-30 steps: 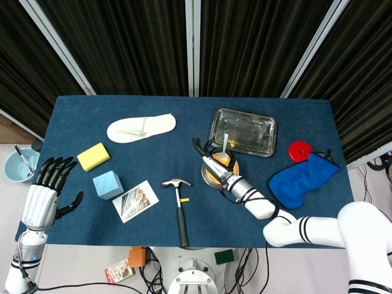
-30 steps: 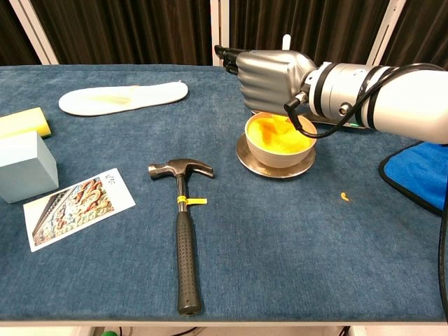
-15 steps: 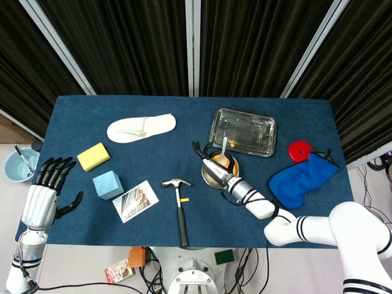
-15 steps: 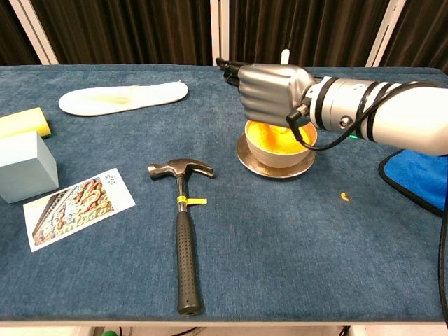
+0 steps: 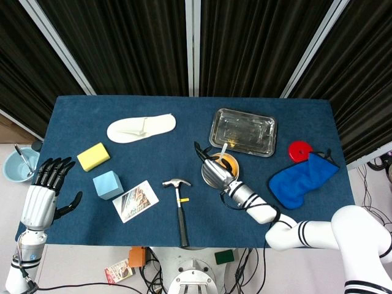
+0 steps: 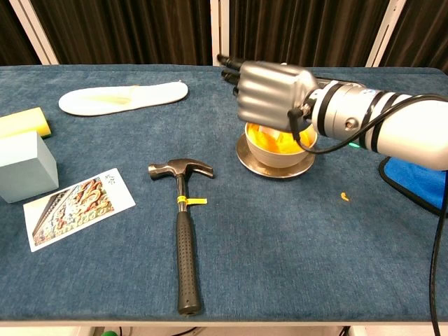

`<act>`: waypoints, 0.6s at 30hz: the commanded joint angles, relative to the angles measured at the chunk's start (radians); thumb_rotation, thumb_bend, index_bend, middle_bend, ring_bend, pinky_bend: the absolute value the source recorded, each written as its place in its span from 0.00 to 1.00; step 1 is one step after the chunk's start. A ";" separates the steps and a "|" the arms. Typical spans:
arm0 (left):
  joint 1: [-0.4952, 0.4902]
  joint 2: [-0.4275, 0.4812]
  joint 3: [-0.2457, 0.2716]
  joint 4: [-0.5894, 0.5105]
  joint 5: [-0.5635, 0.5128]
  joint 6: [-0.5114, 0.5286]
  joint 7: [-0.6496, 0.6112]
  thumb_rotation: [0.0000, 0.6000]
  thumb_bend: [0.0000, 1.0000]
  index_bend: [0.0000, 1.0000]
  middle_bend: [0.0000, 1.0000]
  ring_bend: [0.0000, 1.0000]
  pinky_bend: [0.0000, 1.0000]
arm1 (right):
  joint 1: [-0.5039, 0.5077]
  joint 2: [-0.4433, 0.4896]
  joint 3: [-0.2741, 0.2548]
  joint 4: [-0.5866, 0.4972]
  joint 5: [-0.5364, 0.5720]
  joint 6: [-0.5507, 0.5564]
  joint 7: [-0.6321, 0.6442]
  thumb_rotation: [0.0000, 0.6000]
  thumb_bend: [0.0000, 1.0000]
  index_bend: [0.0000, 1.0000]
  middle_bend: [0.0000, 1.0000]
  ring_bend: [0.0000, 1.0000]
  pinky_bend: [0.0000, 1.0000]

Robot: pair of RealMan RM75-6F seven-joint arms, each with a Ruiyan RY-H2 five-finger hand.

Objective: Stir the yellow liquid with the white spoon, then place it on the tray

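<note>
A bowl [image 5: 231, 163] of yellow liquid [image 6: 278, 143] stands on a saucer [image 6: 276, 166] at the table's middle right. My right hand [image 5: 214, 171] hangs over the bowl's near-left rim and grips the white spoon [image 5: 223, 150], whose handle slants up and back from the liquid. In the chest view the right hand [image 6: 270, 94] covers nearly all of the spoon. The metal tray [image 5: 243, 131] lies just behind the bowl with nothing on it. My left hand [image 5: 46, 190] hovers off the table's front left corner, fingers spread, holding nothing.
A hammer [image 5: 179, 203] lies left of the bowl, beside a photo card [image 5: 135, 200]. Further left are a blue block [image 5: 108, 184], a yellow sponge [image 5: 93, 156] and a white slipper [image 5: 141, 128]. A blue cloth [image 5: 301, 178] and red disc [image 5: 299, 150] lie right. A yellow drop [image 6: 344, 197] marks the table.
My right hand has shifted toward the near-left over the bowl, swinging the spoon through the liquid. The handle tip no longer shows above the hand in the chest view. The left hand stayed put.
</note>
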 commanded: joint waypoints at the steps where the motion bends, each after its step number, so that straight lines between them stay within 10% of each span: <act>1: -0.002 0.001 0.000 -0.003 0.001 -0.003 0.004 0.96 0.28 0.13 0.11 0.09 0.09 | -0.043 0.019 0.042 -0.025 0.037 0.022 0.127 1.00 0.48 0.78 0.31 0.08 0.00; 18: -0.017 0.035 -0.009 -0.072 0.013 -0.017 0.060 0.95 0.28 0.13 0.11 0.09 0.09 | -0.129 0.094 0.133 -0.066 0.095 0.027 0.533 1.00 0.48 0.79 0.31 0.08 0.00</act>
